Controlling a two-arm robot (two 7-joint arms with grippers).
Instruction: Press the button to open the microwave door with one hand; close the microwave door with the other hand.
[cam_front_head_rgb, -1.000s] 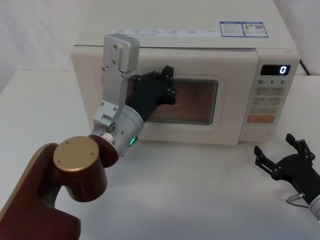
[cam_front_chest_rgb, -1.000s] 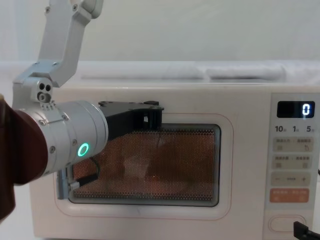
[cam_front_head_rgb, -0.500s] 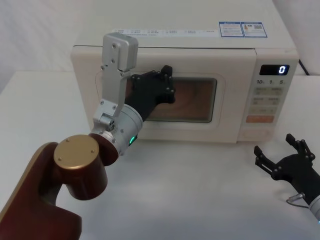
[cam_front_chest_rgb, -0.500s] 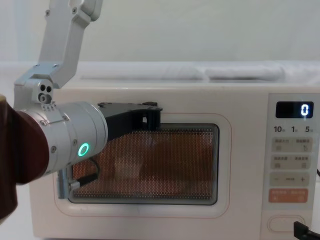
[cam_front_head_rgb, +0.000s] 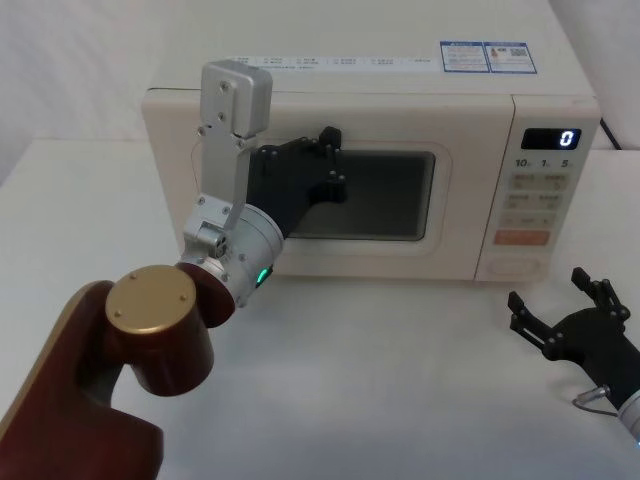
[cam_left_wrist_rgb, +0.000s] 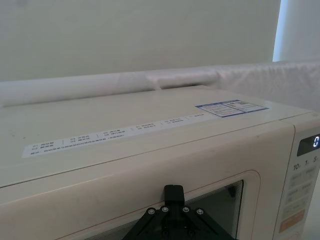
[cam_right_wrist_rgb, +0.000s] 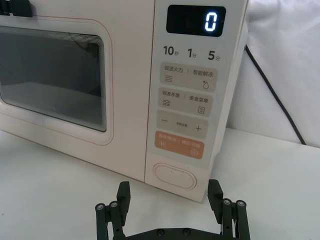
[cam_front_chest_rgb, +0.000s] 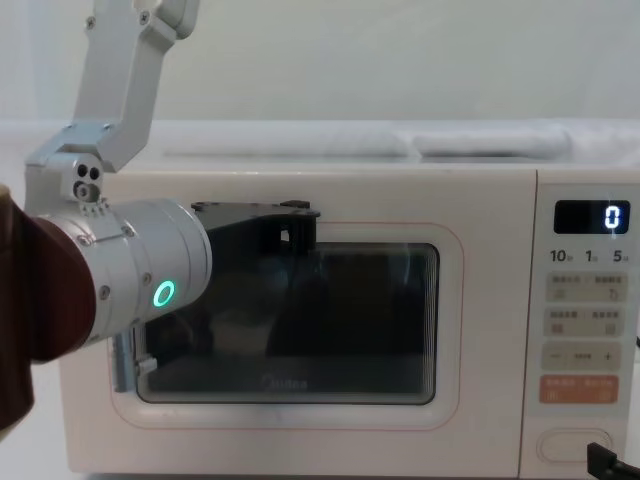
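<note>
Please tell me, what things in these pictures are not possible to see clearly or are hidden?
- Left gripper at the door: contact cannot be confirmed; in the head and chest views its own body covers the spot.
- Left jaws: left wrist view cuts them off at the edge.
- Door seam at the hinge side: the left arm covers it in the chest view.
- Button: whether it is pressed in, cannot tell.
- Right gripper: is held open just above the table; its wrist is cut off.
</note>
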